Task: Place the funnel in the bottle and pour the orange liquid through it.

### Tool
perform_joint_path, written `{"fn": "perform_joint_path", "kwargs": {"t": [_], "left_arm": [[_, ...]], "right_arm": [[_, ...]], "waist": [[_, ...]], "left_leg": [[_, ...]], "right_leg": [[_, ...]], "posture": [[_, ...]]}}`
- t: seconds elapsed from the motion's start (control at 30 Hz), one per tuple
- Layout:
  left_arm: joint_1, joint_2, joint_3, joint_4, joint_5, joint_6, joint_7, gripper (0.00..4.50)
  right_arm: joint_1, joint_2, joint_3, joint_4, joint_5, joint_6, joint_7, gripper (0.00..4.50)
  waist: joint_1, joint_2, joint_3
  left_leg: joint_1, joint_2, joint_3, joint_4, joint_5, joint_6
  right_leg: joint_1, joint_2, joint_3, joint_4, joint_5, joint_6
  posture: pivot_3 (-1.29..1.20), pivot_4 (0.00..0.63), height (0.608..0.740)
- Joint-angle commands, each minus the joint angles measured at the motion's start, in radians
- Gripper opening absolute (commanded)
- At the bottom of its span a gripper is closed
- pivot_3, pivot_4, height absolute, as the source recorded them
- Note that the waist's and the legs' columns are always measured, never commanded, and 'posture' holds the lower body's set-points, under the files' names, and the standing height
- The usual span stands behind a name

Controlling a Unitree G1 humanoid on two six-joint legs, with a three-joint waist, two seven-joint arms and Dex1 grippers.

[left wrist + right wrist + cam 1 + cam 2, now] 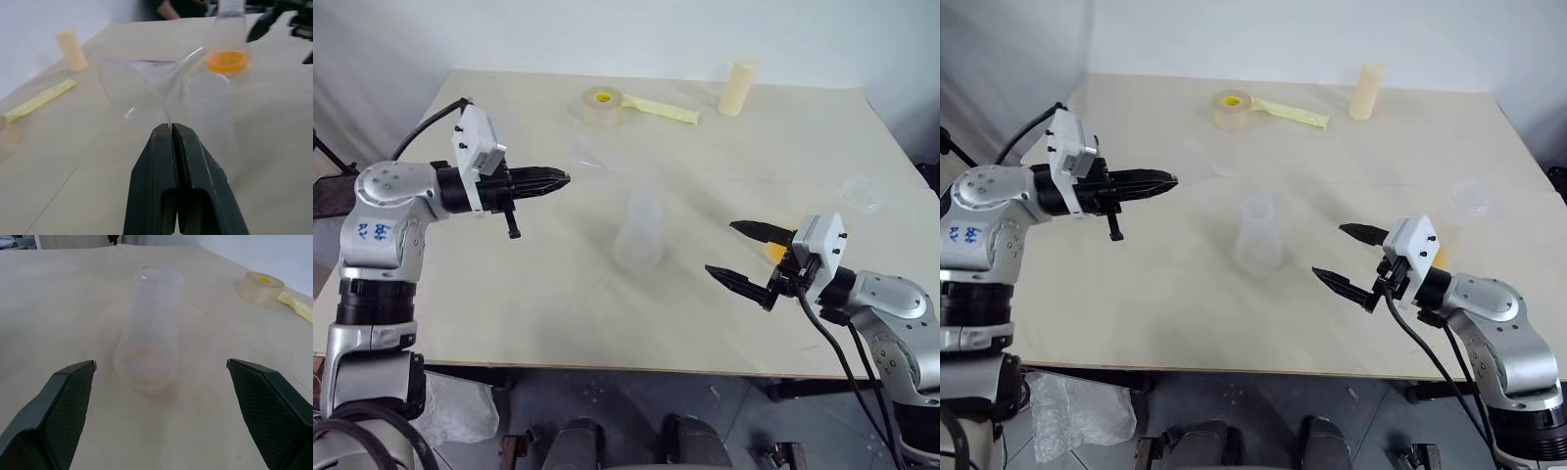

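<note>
the left gripper (172, 128) has its jaws pinched on the spout of the funnel (146, 78), whose flared rim juts out past the fingertips. the right gripper (161, 364) stands spread wide, the bottle (149, 330) upright on the table (509, 294) just ahead, between its jaws, untouched. the orange liquid (228, 61) sits in a clear container beyond the funnel.

Bottle (639, 230) upright between both tools — right tool (747, 255) agape.

I see a pale beige table (558, 323) filling most of the scene, a plain white wall (607, 34) along its far edge and dark grey floor (636, 411) below its near edge.
</note>
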Motion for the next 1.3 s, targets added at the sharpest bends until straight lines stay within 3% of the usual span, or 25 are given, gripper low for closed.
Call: {"fn": "perform_joint_path", "kwargs": {"t": [0.03,0.47,0.67,1.3], "left_arm": [[-0.107,0.01,-0.044,0.098,0.051,-0.104,-0.109,0.01],[-0.405,-0.092,-0.178,0.529,0.235,-0.468,-0.334,0.01],[-0.495,-0.124,-0.194,0.691,0.299,-0.584,-0.324,0.01],[-0.647,-0.215,-0.24,0.886,0.452,-0.843,-0.309,0.01]], "right_arm": [[-0.006,0.0,-0.019,-0.036,0.011,-0.02,0.008,4.5],[0.011,0.007,-0.038,-0.081,0.027,-0.008,-0.02,4.5],[0.042,0.023,-0.036,-0.108,0.019,-0.011,-0.049,4.5],[0.055,0.038,-0.022,-0.103,-0.007,-0.03,-0.077,4.5]], "waist": [[0.0,0.0,0.0],[-0.001,0.0,0.0],[-0.002,-0.001,0.0],[-0.001,-0.002,0.001]], "left_leg": [[0.0,0.0,0.0,0.0,0.0,0.0],[-0.002,0.0,0.002,0.0,0.0,0.0],[-0.002,0.0,0.003,0.0,0.0,0.0],[-0.004,0.0,0.005,-0.001,0.0,0.0]], "right_leg": [[0.0,0.0,0.0,0.0,0.0,0.0],[-0.002,0.0,0.0,0.0,0.0,0.0],[-0.004,0.0,0.0,0.0,0.0,0.0],[-0.007,0.0,0.0,0.002,0.0,0.0]], "posture": [[0.0,0.15,0.74],[0.0,0.15,0.74],[0.0,0.15,0.74],[0.0,0.15,0.74]]}}
